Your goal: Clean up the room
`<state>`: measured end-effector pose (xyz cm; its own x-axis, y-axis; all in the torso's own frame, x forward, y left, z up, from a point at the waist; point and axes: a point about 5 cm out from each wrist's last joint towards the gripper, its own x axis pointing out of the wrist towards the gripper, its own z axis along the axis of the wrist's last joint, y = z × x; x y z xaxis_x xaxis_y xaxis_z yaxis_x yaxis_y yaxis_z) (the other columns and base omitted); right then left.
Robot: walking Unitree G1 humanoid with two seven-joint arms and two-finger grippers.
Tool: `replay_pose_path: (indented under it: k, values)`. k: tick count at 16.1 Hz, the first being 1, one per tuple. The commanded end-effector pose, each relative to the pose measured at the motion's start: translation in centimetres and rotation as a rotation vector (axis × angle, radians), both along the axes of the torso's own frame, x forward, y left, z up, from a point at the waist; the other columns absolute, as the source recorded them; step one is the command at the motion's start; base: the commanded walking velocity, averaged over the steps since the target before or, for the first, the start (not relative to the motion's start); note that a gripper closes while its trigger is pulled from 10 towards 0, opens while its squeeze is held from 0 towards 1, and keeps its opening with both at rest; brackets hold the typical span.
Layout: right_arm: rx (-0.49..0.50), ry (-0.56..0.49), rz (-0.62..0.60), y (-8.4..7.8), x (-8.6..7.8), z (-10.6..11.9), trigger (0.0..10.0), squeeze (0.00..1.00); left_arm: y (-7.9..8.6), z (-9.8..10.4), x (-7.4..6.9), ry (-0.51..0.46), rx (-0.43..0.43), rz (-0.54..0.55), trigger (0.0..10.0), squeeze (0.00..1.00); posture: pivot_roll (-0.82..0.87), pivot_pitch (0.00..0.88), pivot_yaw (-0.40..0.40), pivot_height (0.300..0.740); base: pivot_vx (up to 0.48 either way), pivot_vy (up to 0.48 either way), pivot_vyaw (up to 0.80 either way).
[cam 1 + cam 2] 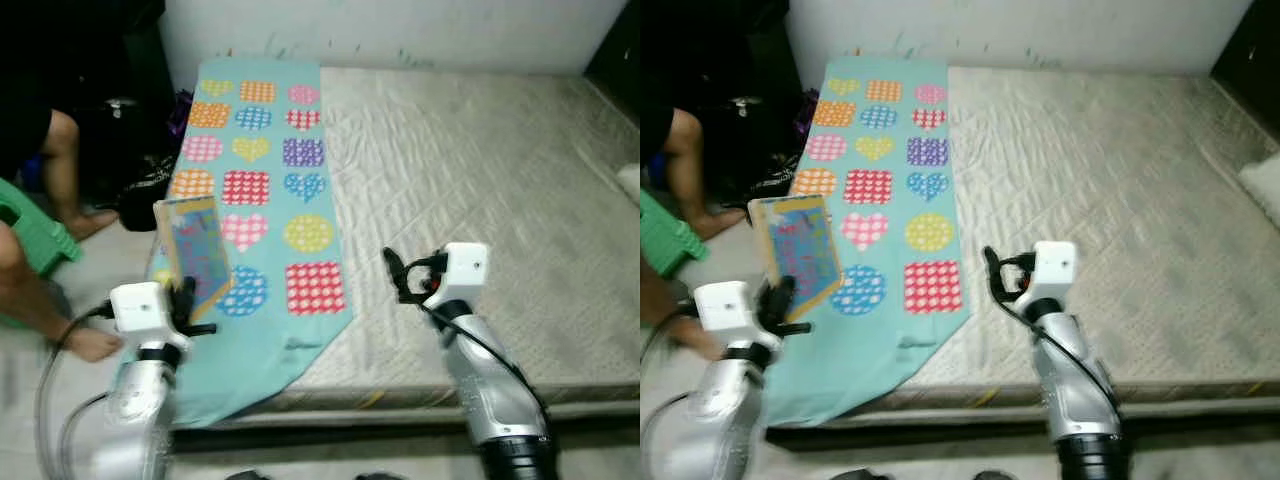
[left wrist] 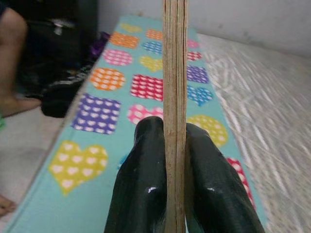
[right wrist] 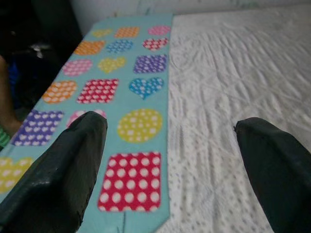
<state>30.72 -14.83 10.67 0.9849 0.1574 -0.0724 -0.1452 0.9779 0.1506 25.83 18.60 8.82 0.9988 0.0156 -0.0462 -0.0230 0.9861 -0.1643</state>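
two grippers up: i've got the left gripper (image 1: 190, 305) w/ jaws clamped on a picture board (image 1: 196, 252), upright over the teal patterned sheet (image 1: 262, 180) at the bed (image 1: 480, 170) edge; right gripper (image 1: 400, 275) jaws spread, nothing in them.

A wide bed (image 1: 480, 170) with a pale quilted cover takes up most of the room, running to a white wall (image 1: 400, 25) at the far side. Pale floor (image 1: 110, 255) lies to its left, where a green stool (image 1: 35, 235) stands near dark clutter
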Motion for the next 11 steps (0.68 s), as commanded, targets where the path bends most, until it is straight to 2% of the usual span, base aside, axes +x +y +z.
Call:
replay_pose_path:
  k: [1,3,11]
  values:
    - [-0.005,-0.005,-0.010,-0.29,0.03,0.15,10.0,0.00,-0.42,0.82,0.20,-0.041,0.015,-0.021,10.0,0.00,-0.11,0.138,-0.005,0.740,0.000,0.000,0.00]
    - [-0.006,-0.006,-0.006,-0.28,0.09,0.19,10.0,0.00,-0.44,0.82,0.22,-0.041,0.014,-0.020,10.0,0.00,-0.11,0.136,-0.008,0.740,0.000,0.000,0.00]
    - [-0.013,-0.009,0.014,-0.14,0.25,0.28,10.0,0.00,-0.60,0.79,0.24,-0.041,0.009,-0.015,10.0,0.00,-0.12,0.139,-0.012,0.740,0.000,-0.277,0.00]
